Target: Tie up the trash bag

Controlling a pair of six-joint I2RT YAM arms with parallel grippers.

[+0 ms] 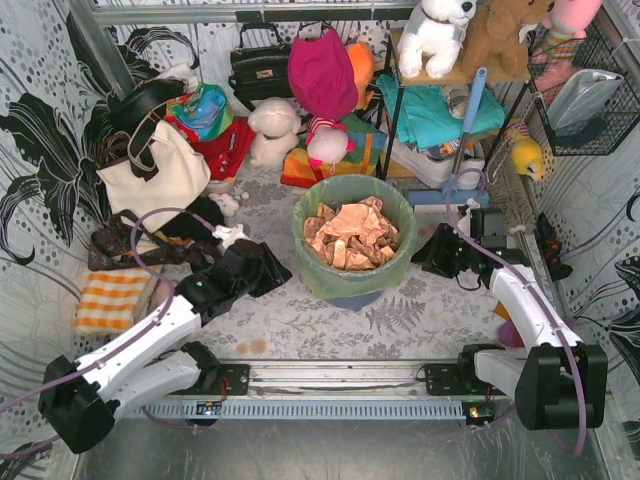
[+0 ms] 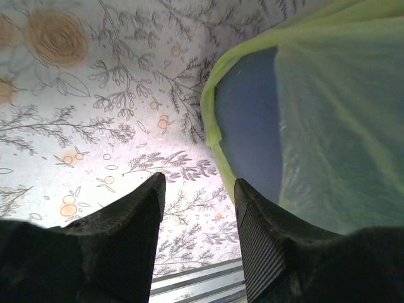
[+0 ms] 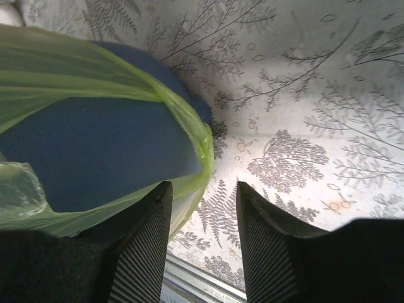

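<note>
Centrally, one trash bag (image 1: 318, 275) in one bin (image 1: 352, 299), left arm (image 1: 150, 335), right arm (image 1: 530, 310), jaws apart

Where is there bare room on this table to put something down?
Bare: the strip between the trash bag and the front rail. Crowded: behind it, with the cream tote, plush toys and shelf; the striped cloth fills the left edge.

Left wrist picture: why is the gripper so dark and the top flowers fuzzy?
Left wrist view: the left gripper is shadowed against the bright tablecloth; the far corner is out of focus. Right wrist view: the right gripper looks equally dark. Top view: evenly lit, sharp.
</note>
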